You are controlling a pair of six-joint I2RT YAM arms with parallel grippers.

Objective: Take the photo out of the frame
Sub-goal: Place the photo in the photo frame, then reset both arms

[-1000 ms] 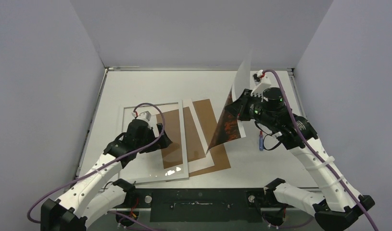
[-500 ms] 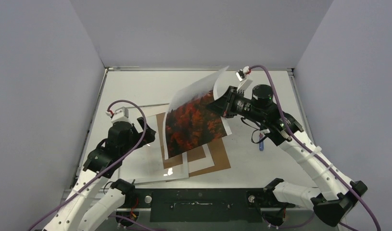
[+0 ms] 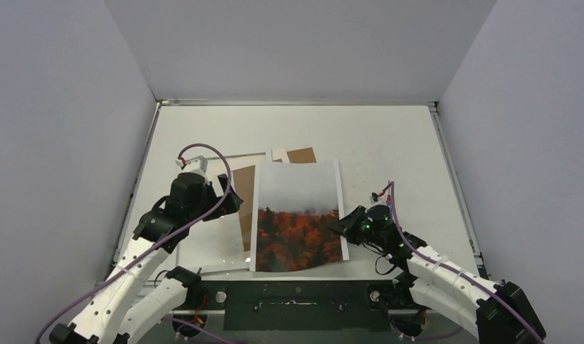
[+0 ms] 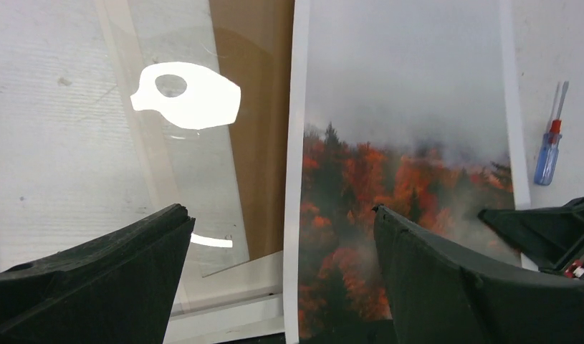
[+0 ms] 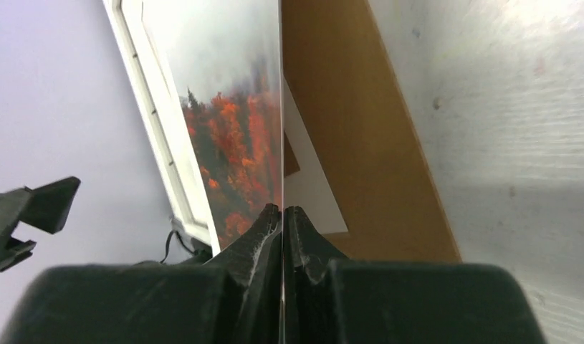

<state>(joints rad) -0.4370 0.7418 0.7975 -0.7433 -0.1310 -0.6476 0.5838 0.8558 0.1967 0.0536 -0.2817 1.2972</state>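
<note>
The photo [image 3: 297, 215], grey sky over orange-red trees, lies face up and nearly level at the table's near middle. My right gripper [image 3: 344, 228] is shut on its right edge; in the right wrist view the fingertips [image 5: 281, 209] pinch the sheet [image 5: 231, 129] edge-on. Partly beneath it, the frame [image 3: 224, 268] with white strips and a glossy pane [image 4: 174, 158] lies to its left. My left gripper [image 3: 228, 201] hangs open over the photo's left margin [image 4: 297, 179], its fingers [image 4: 131, 251] wide apart and holding nothing.
A brown backing board [image 3: 300, 155] and a white mat [image 5: 310, 193] lie under the photo. A red-and-blue screwdriver [image 4: 550, 147] rests on the table right of the photo. Grey walls close in the table [image 3: 389, 136] on three sides.
My right gripper has swung the photo from upright at the back right down towards the near edge, turning it face up. The left arm pulled back slightly and stays open.
</note>
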